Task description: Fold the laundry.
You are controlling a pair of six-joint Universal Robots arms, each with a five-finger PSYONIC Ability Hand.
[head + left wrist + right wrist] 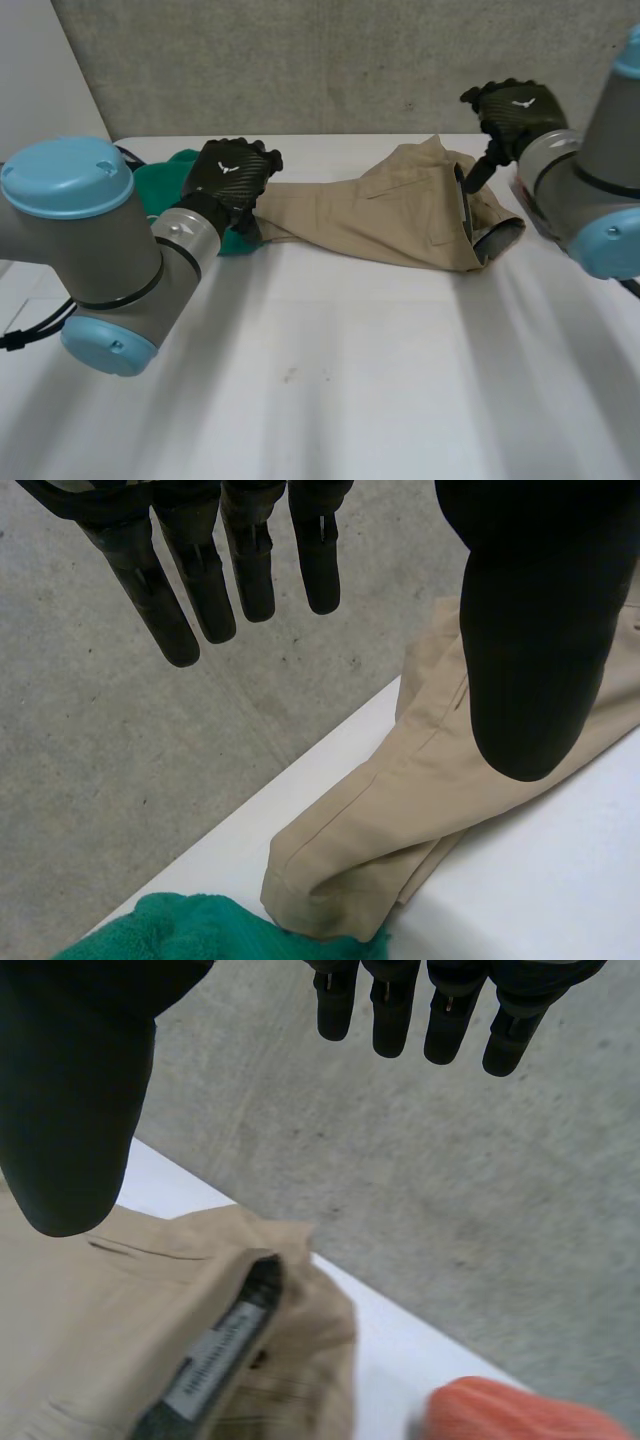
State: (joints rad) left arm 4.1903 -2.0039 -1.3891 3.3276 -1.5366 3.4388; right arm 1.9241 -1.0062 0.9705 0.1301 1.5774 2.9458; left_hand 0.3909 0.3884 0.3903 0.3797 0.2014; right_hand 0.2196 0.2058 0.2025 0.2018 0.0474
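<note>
My left hand (228, 172) sits in the upper left of the head view, above the spot where the khaki trousers (390, 210) meet a green cloth (160, 185). In my left wrist view its fingers (160, 590) are straight and spread away from the thumb, with nothing held between them. The hem end of the trousers (400, 830) lies beyond the thumb tip, folded over on itself. It touches the green cloth (200, 930) at the far edge of the white desk (540, 880).

The trousers stretch across the upper middle of the head view, with the leg end to the left and the waist to the right. They lie flat but rumpled on the desk (320, 380). The waistband is open, showing a dark inner lining.

My right hand (515, 110) is in the upper right of the head view, over the waist end of the trousers. In my right wrist view its fingers (395, 1010) are straight and relaxed, the thumb stands apart, and they grasp nothing. Below the thumb lie the waistband of the trousers (100, 1340) and a pale label (215, 1360) sewn into the dark lining. An orange item (530, 1415) rests on the desk (390, 1350) just beside the waist end, and I cannot tell what it is.

Both of my 2 hands hang above the trousers without holding them.
</note>
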